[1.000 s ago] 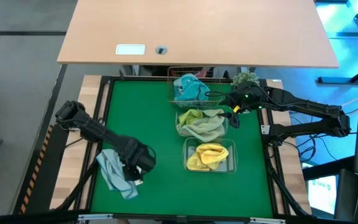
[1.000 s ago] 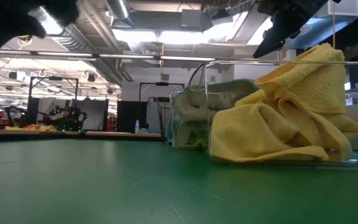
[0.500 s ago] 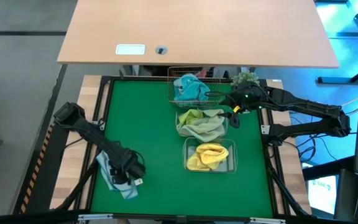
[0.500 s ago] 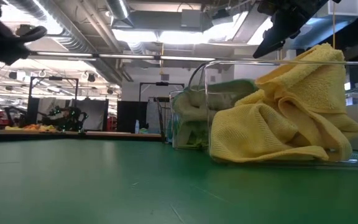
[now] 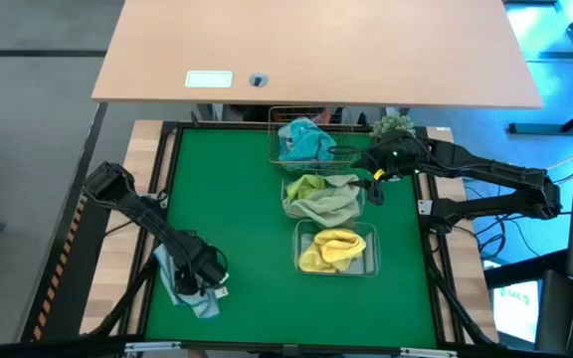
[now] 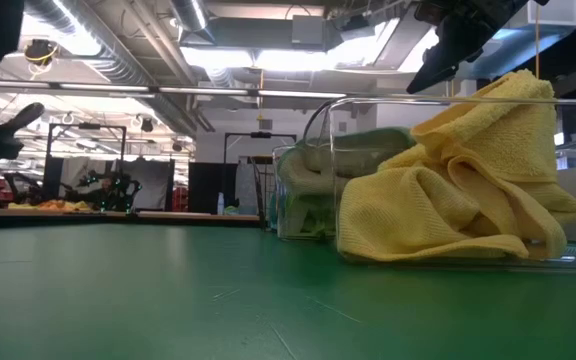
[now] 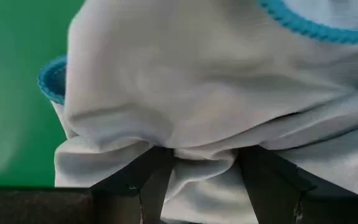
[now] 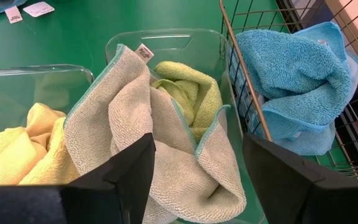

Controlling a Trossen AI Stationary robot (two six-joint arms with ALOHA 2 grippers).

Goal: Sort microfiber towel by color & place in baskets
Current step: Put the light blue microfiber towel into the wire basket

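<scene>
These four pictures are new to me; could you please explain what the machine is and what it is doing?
Two dark robot arms work at a green table, filmed from above, from table height and from each wrist. Three baskets stand in a row: a wire basket with a blue towel, a tub with green towels, and a tub with a yellow towel. The left gripper is down on a pale blue towel, its fingers pressing into the cloth. The right gripper waits, open, beside the baskets.
</scene>
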